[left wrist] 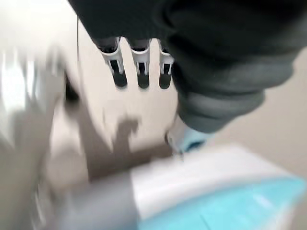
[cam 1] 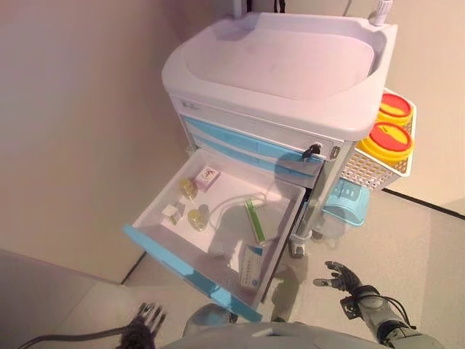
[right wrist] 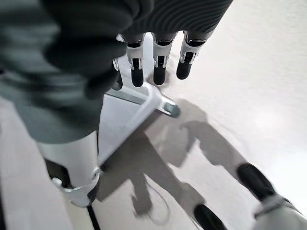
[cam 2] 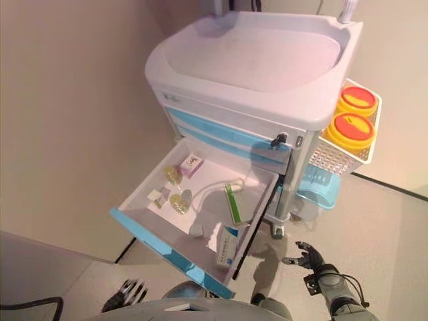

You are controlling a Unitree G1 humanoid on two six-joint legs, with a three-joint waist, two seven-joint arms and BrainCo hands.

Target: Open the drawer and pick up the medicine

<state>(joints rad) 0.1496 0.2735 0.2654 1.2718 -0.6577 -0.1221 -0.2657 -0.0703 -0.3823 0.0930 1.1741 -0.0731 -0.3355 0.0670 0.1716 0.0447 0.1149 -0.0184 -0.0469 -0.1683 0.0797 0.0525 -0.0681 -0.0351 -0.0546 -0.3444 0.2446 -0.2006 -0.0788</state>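
Nearest me, my left hand (cam 1: 147, 318) hangs low at the near left, below the drawer front, fingers straight and empty as its wrist view shows; my right hand (cam 1: 339, 276) sits at the near right over the floor, fingers spread loosely, holding nothing. I read both as moving but clear, so the drawer's contents stay in sight from the head camera. Just beyond them the drawer (cam 1: 179, 263) stands pulled fully out toward me, blue front nearest, so the opening step looks done. The medicine lies inside: a white and blue box (cam 1: 251, 269) near the front right corner, a green strip (cam 1: 255, 219) further back, 2 yellowish round packs (cam 1: 196, 217) and a small pink and white box (cam 1: 206, 177) toward the far left. Beyond is the cart (cam 1: 283, 65), with 2 red-lidded yellow tubs (cam 1: 389, 138) in a side basket (cam 1: 367, 171) at the far right. My right hand is closest to the blue box, so I'd reach with it.
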